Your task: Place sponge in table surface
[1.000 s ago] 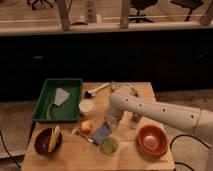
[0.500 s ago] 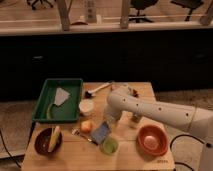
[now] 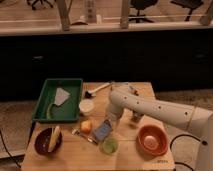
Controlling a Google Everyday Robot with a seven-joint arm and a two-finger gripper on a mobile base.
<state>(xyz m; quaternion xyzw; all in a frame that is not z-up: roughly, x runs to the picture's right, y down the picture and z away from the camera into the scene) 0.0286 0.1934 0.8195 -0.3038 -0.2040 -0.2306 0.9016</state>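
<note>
On the worktop [image 3: 127, 156], near its middle, the sponge [image 3: 102, 130] sits tilted, with one edge low toward the wood and the other raised. It lies between the orange fruit [image 3: 86, 126] on its left and the lower end of the robot arm. The small green cup [image 3: 109, 145] stands just in front of it.

The white arm [image 3: 155, 109] comes in from the right side and bends down over the centre of the worktop. Its hand [image 3: 111, 121] points downward and is right against the upper right edge of the sponge. I cannot tell from where I stand if the hand is closed on the sponge or only beside it, and I also cannot tell how wide it is.

To the left is the green tray [image 3: 69, 107], and a pale grey-white angular piece [image 3: 61, 96] lies inside it. A white round cup [image 3: 86, 106] stands just beside the right wall of the tray. At the front left corner there is a dark brown bowl [image 3: 42, 145] with a banana [image 3: 54, 138] in it. At the front right, under the arm, stands an orange bowl [image 3: 152, 140]. A brush with a pale handle [image 3: 98, 90] lies near the back edge.
</note>
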